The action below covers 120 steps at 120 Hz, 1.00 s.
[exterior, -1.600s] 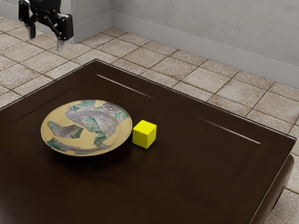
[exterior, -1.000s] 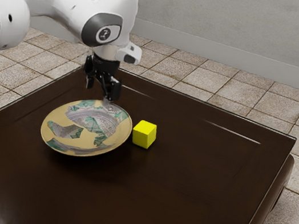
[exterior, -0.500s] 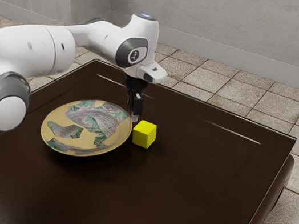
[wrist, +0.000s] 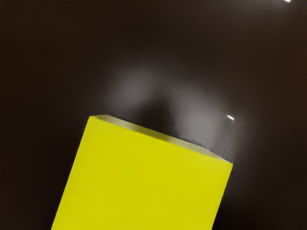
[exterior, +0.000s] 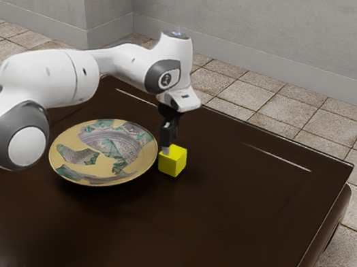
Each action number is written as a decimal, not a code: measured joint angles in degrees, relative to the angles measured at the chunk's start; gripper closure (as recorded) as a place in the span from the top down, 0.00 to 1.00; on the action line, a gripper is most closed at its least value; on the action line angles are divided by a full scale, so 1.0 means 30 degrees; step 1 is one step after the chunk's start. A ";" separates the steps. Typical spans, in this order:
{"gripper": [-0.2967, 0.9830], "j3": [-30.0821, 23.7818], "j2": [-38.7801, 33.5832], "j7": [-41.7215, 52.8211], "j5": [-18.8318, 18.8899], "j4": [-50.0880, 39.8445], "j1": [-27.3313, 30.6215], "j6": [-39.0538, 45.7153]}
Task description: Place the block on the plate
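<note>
Black gripper [exterior: 166, 150] points down at the block [exterior: 172, 165], its grip impossible to tell.

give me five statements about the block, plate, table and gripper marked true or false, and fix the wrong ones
1. The block is yellow. True.
2. The block is on the plate. False: it is on the table, beside the plate.
3. The gripper is down at the block. True.
4. The plate is plain white. False: it is patterned, with tan and green areas.
5. The table is dark brown. True.
</note>
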 joint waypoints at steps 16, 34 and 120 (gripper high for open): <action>0.77 -0.0251 0.0218 0.1429 0.0547 -0.0005 -0.0007 0.0317; 0.77 -0.0458 0.0589 0.2679 0.0770 -0.0023 -0.0031 0.0647; 0.62 -0.0429 0.1541 0.5348 0.0850 -0.0181 0.0021 0.2111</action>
